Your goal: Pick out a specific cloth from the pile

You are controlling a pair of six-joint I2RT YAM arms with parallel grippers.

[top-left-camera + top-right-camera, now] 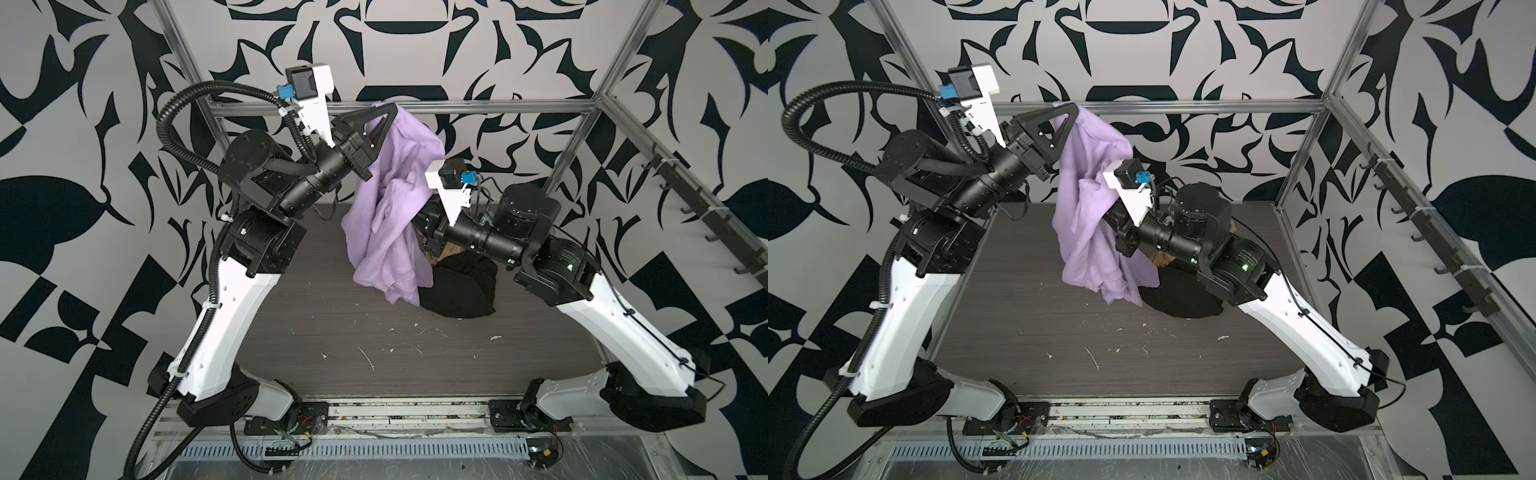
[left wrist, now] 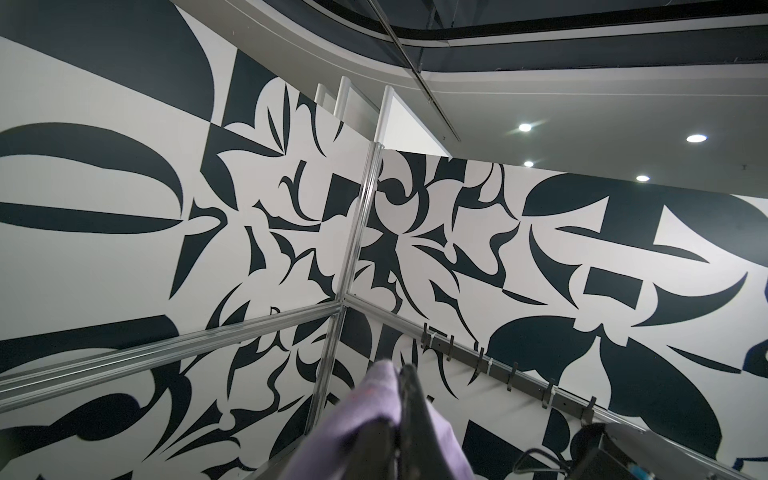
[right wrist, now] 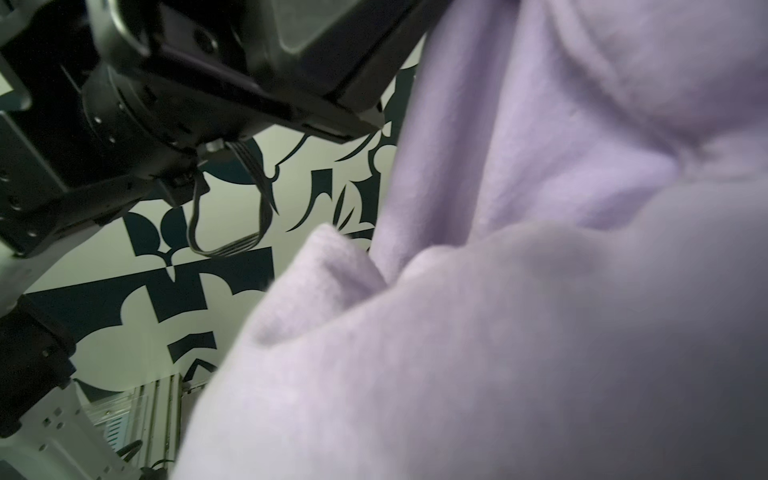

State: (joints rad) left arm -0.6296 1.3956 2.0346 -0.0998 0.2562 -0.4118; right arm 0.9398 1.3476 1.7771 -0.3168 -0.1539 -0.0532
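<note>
The lilac cloth hangs in long folds above the table, and its lower end reaches the black cloth of the pile. My left gripper is raised high near the back rail and is shut on the cloth's top edge. My right gripper's black base shows lower down. Its fingers are buried in a raised fold of the cloth, and it is shut there. A sliver of tan-beige cloth peeks out under the right arm.
The dark wood-grain table has small white scraps scattered toward the front. An aluminium frame rail crosses behind the left gripper. A rail of black hooks runs along the right side. The black cloth lies close to the right forearm.
</note>
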